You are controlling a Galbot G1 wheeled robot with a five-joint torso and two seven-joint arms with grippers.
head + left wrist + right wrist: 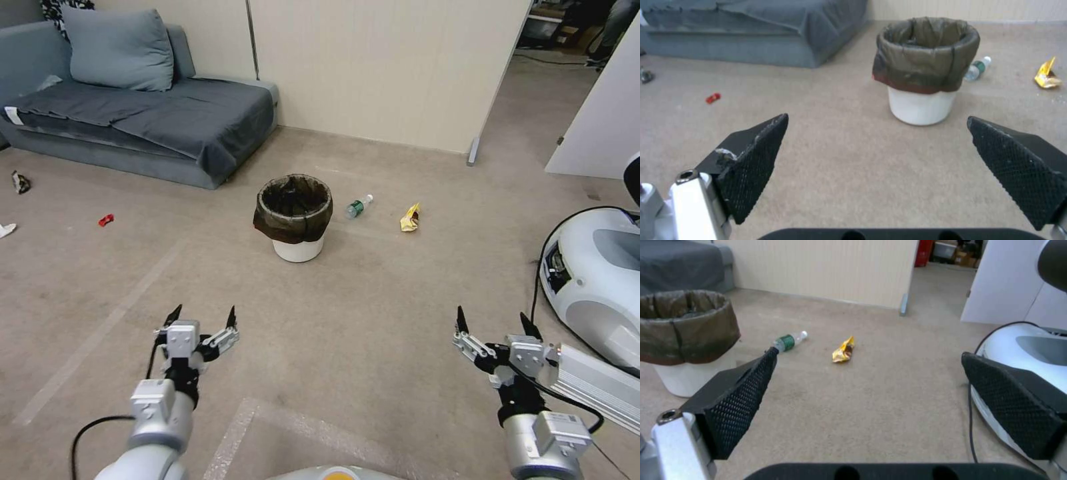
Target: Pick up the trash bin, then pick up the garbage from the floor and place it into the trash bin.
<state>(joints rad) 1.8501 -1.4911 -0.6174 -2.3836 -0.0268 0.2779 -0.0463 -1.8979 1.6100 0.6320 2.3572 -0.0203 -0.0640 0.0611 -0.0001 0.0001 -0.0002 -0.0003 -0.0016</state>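
The trash bin [297, 217] [925, 68] [686, 336], white with a dark bag folded over its rim, stands upright on the floor ahead. Garbage lies around it: a clear bottle with a green label [359, 206] [977, 68] [789, 341] and a yellow wrapper [410, 218] [1047, 75] [843, 350] to its right, a small red wrapper [105, 219] [713, 97], a dark wrapper [21, 181] and a white tissue [6, 230] far left. My left gripper [203, 318] [878, 133] and right gripper [493, 321] [869, 370] hover open and empty, well short of the bin.
A grey sofa [140, 113] with a cushion sits at the back left against a beige wall [380, 67]. A white rounded machine [593, 273] with a black cable stands at the right. A doorway [553, 47] opens at the back right.
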